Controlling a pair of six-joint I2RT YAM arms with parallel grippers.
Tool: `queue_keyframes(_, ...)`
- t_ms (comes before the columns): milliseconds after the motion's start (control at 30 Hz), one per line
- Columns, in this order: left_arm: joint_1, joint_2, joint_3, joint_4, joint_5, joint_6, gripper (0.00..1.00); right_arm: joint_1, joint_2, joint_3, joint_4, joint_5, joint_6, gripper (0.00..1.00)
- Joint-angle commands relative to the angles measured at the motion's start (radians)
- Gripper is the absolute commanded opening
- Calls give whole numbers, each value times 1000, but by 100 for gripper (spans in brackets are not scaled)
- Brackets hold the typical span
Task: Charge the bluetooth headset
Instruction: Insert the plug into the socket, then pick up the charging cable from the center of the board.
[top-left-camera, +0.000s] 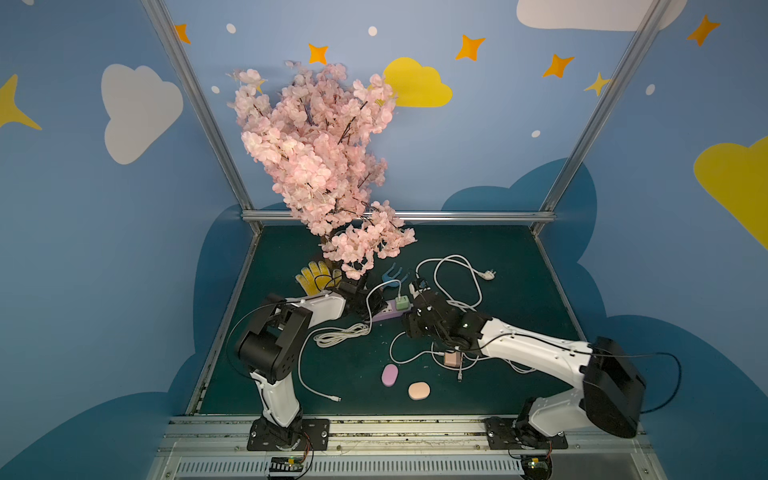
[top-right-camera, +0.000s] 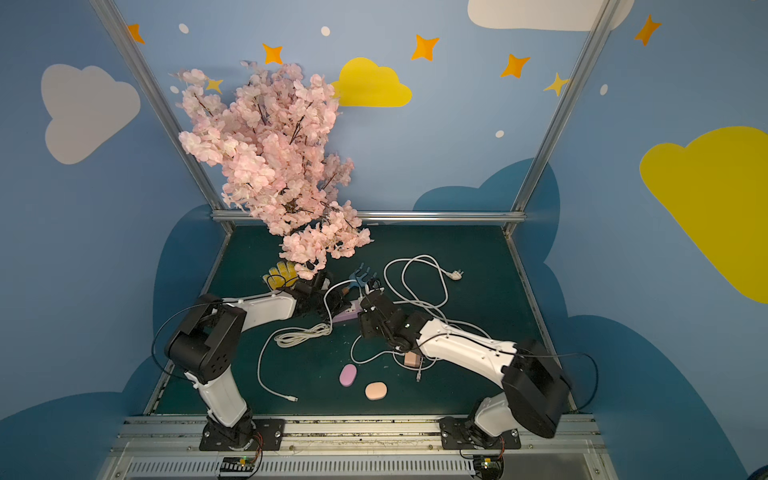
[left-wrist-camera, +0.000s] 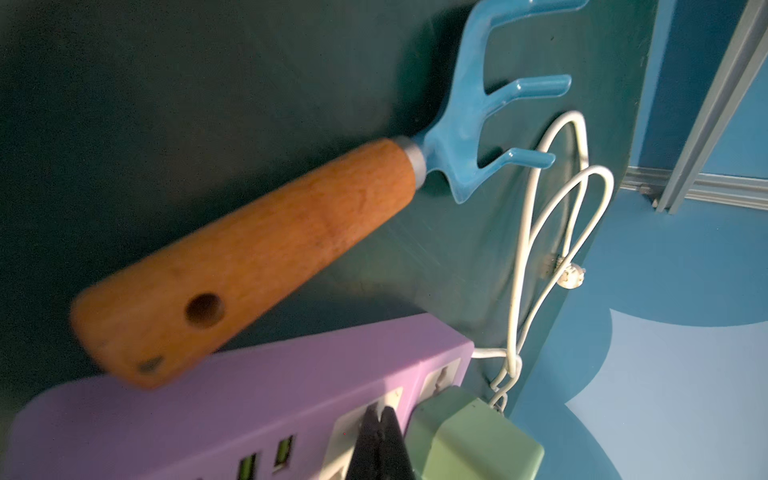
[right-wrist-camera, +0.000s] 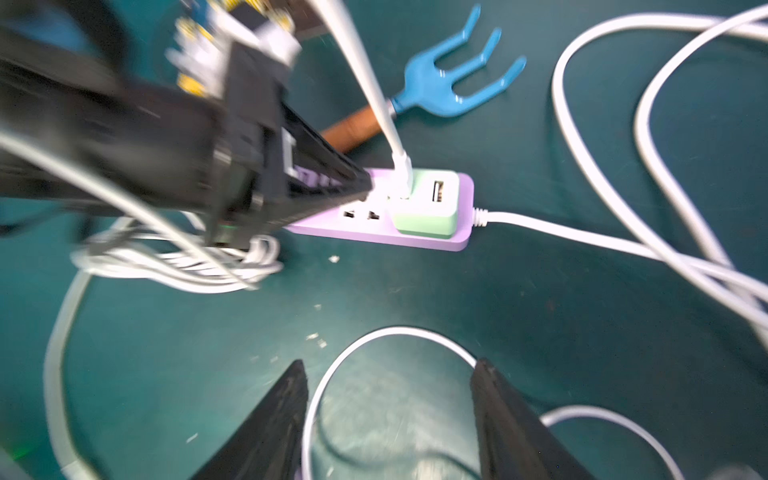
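The hand rake (left-wrist-camera: 291, 232) has a bare wooden handle, grainy and matt, a dull metal collar (left-wrist-camera: 413, 160) and glossy blue tines (left-wrist-camera: 469, 116). The purple power strip (left-wrist-camera: 208, 407) and green charger (left-wrist-camera: 478, 436) are smooth satin plastic. The white cable (right-wrist-camera: 602, 241) looks sleek. The green surface (right-wrist-camera: 457, 316) is matt and scuffed. At ten o'clock from the strip, the yellow glove (top-left-camera: 313, 276) is knitted cloth.

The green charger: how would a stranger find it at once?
Find the pink blossom tree at the back of the table. In front of it lies a purple power strip. The green charger is plugged into its end: the only green block, with a white cable in its top.
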Motion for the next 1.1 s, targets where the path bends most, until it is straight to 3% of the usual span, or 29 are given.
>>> queue_keyframes(0,23,-28,-19,-252,-127,52,8,1,-107,-40,-133,-33,-30,57)
queue_keyframes(67,40,-70,-29,-271,-145,66,14,3,-166,-61,-130,-110,-91,53)
queue_keyframes(200,76,-188,-80,-290,-177,70,51,19,-243,-79,-127,-219,-188,47)
queue_keyframes(300,98,-295,-118,-326,-220,78,62,39,-253,-65,-123,-256,-222,43)
queue_keyframes(467,142,-474,-163,-425,-297,96,67,90,-158,33,-93,-369,-309,34)
queue_keyframes(667,234,-780,-243,-578,-418,111,76,221,104,294,-179,-442,-480,31)
queue_keyframes(800,367,-963,-287,-691,-394,142,78,264,294,436,-251,-556,-585,25)
queue_keyframes(933,512,-1040,-309,-801,-348,161,82,271,473,589,-379,-644,-608,22)
queue_keyframes(1067,671,-1084,-334,-860,-313,159,86,298,633,743,-498,-658,-675,32)
